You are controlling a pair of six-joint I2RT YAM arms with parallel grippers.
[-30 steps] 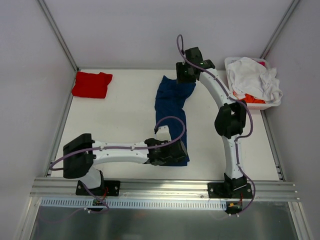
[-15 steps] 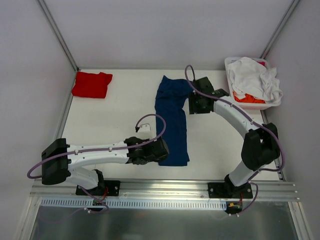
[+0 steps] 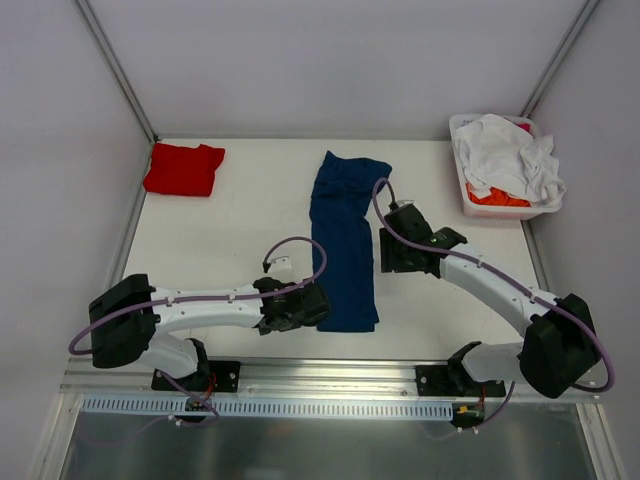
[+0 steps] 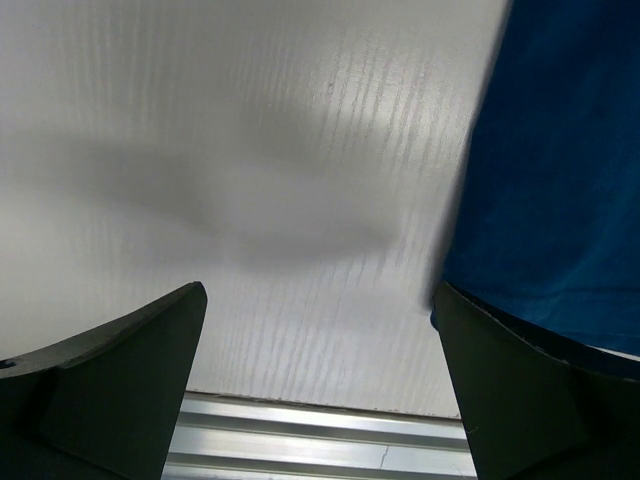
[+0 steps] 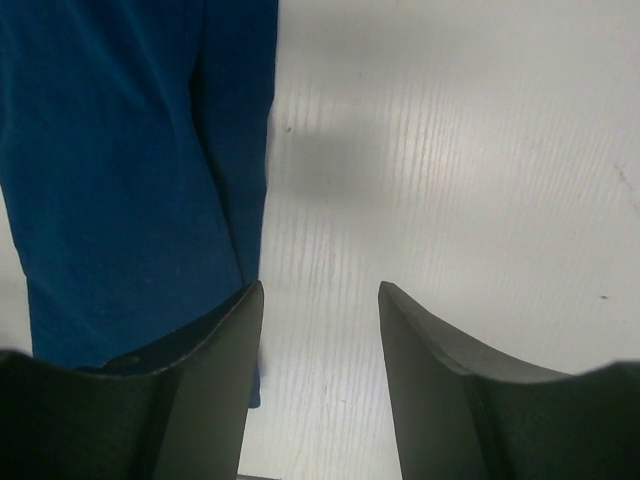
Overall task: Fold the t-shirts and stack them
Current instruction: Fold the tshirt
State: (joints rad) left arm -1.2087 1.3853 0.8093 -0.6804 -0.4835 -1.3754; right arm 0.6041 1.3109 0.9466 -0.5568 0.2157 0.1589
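Red tee [image 3: 183, 170] only from above

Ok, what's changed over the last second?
Both arms backed off the navy t-shirt. The right gripper pulled from its far end back toward its base and is now open beside its right edge. The left gripper slid left off the near end, open. Neither holds it. The red t-shirt and basket are unchanged.

White tabletop [image 3: 250, 220]; a folded red tee [image 3: 183, 168] lies upper left; a long navy tee [image 3: 343, 240] at centre; a white bin [image 3: 497, 211] upper right.
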